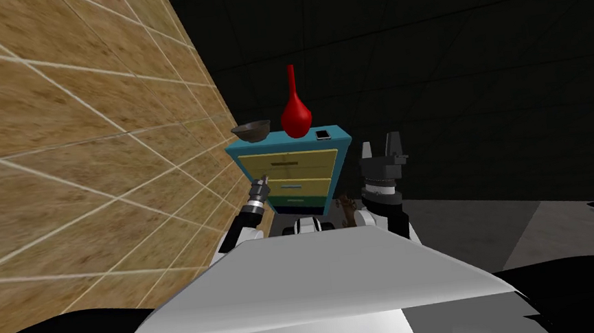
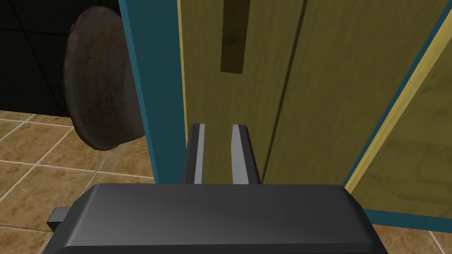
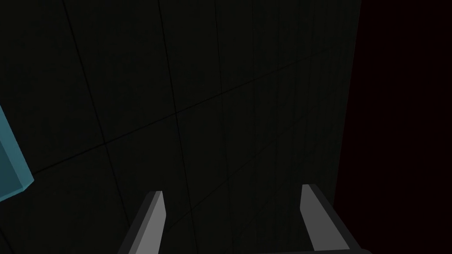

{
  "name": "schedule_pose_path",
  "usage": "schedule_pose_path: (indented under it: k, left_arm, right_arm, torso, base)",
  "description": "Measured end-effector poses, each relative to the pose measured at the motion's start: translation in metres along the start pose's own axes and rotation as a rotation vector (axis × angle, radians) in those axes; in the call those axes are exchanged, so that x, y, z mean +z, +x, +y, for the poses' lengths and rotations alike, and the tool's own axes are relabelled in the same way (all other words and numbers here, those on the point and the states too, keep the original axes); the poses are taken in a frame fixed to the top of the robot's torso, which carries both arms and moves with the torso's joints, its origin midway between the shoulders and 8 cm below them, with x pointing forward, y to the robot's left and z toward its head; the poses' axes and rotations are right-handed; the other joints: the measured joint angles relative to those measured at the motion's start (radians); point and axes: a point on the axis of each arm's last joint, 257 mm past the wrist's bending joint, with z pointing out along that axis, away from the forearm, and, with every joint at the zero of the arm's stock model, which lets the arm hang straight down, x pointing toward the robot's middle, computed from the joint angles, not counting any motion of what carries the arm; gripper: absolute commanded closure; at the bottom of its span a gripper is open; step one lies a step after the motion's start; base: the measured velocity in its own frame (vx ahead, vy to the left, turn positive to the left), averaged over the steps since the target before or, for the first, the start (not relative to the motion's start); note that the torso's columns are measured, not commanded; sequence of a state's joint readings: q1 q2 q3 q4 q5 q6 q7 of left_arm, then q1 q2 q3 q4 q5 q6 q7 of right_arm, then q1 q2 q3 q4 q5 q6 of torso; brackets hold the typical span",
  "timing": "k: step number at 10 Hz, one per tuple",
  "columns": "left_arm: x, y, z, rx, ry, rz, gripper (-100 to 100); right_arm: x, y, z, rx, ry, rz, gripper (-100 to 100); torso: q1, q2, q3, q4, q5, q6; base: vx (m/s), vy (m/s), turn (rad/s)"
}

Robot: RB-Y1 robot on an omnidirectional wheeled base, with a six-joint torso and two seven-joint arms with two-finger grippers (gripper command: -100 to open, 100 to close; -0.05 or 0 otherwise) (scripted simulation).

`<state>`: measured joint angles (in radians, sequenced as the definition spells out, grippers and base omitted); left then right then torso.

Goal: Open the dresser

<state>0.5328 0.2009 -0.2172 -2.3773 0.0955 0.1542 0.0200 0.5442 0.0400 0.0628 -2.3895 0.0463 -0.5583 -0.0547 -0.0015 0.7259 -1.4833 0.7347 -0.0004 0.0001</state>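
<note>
Dresser, teal-framed with yellow drawer fronts, stands at the centre of the head view, against the dark wall, beside the tan tiled wall that fills the left of the frame. On its top sit a dark bowl at the left end, a red long-necked vase in the middle and a small phone towards the right end, all apart from one another. The left gripper shows just left of centre, at the dresser's left front edge, level with the upper drawers. In the left wrist view this gripper points at a yellow drawer front just beside the teal frame; its fingers are drawn close together with a narrow slit between them, pinching nothing. A dark strip handle lies on the drawer front beyond the fingertips, apart from them, and the bowl shows past the frame. Whether the fingertips touch the drawer front cannot be told. The right gripper is raised just right of the dresser in the head view, clear of it; its fingers are spread wide with nothing between them, and a teal corner of the dresser shows beside them.
</note>
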Motion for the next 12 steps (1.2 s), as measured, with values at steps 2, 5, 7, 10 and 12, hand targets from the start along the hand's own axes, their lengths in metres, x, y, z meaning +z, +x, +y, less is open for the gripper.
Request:
schedule_pose_path:
  k: [2, 5, 7, 10, 12]
  left_arm:
    - [-0.001, 0.000, 0.000, 0.000, -0.009, -0.001, -100]
    - [-0.001, -0.001, 0.000, -0.001, -0.020, -0.003, -100]
    - [-0.003, -0.001, -0.004, -0.001, -0.019, -0.003, 100]
    - [-0.007, 0.001, -0.010, 0.001, -0.009, 0.003, 100]
    - [-0.011, 0.003, -0.009, 0.001, -0.020, 0.008, 100]
  right_arm:
    - [0.000, 0.000, 0.000, 0.000, 0.000, 0.000, 0]
    - [0.000, 0.000, 0.000, 0.000, 0.000, 0.000, 0]
    - [0.000, 0.000, 0.000, 0.000, 0.000, 0.000, 0]
    - [0.000, 0.000, 0.000, 0.000, 0.000, 0.000, 0]
    - [0.000, 0.000, 0.000, 0.000, 0.000, 0.000, 0]
  torso:
    - [0.001, 0.006, 0.003, 0.001, 0.000, 0.000]
    - [0.002, 0.019, 0.011, 0.005, 0.000, 0.000]
    - [0.004, 0.016, 0.009, 0.004, 0.001, 0.000]
    - [0.003, 0.019, 0.013, 0.004, 0.002, 0.000]
    - [0.002, 0.015, 0.009, 0.005, 0.001, -0.001]
  base:
    - [0.171, -0.030, -0.017]
    - [0.125, -0.041, -0.009]
    - [0.040, -0.003, 0.000]
    - [-0.157, 0.023, 0.028]
    - [-0.136, 0.023, 0.012]
